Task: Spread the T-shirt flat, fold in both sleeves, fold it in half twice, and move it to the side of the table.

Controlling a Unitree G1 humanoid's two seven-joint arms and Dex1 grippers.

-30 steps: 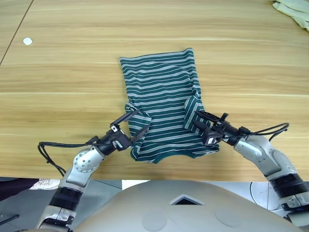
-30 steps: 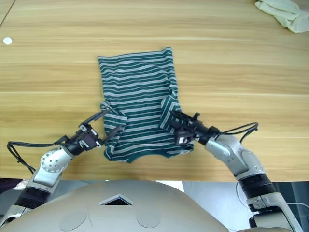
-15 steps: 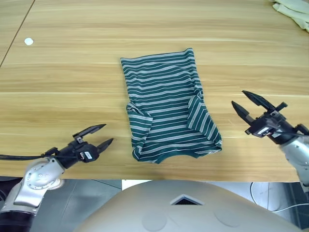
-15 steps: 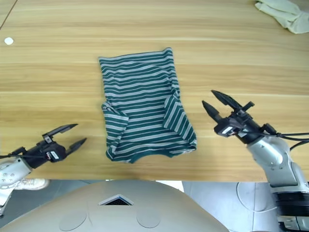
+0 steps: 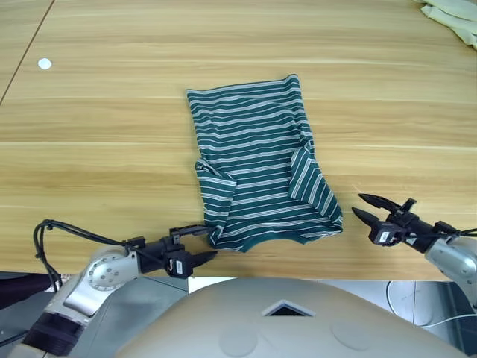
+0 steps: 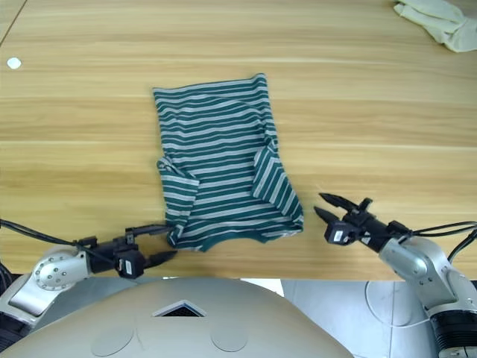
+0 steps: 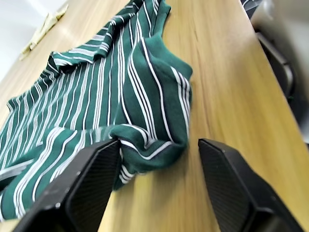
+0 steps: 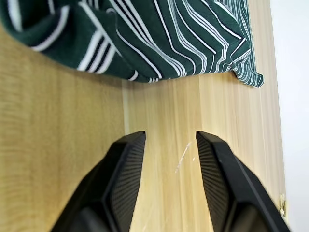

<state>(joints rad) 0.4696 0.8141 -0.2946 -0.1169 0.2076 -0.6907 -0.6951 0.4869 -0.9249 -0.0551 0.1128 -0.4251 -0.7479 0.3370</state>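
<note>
- Got a dark green T-shirt with thin white stripes (image 5: 257, 160) lying about midway across the light wooden table (image 5: 112, 134), closer to the near edge than the far one
- Folded into a longish shape with both sleeves turned in over the body, a bit rumpled along the near end, smoother at the far end
- Seeing the black two-finger left gripper (image 5: 212, 240) low at the table's near edge, right at the shirt's near-left corner
- Jaws wide apart there; from the left wrist view, got that bunched-up corner sitting in between the fingers (image 7: 91, 179), one finger looking right up against the fabric, the other apart from it over bare wood, not clamped on anything
- Spotting the black two-finger right gripper (image 5: 357, 203) off to the right of the shirt's near-right corner, near it but not touching, tips pointed toward the shirt
- Jaws open there as well, gap narrower than on the left, holding nothing; just bare wood between the fingers (image 8: 120, 183) from the right wrist view, with the shirt's edge past the tips
- Also a small white round dot (image 5: 45, 64) on the wood far off to the left, well apart from the shirt
- And a crumpled pale yellowish cloth (image 5: 451, 19) up at the far right corner, well away from everything else
</note>
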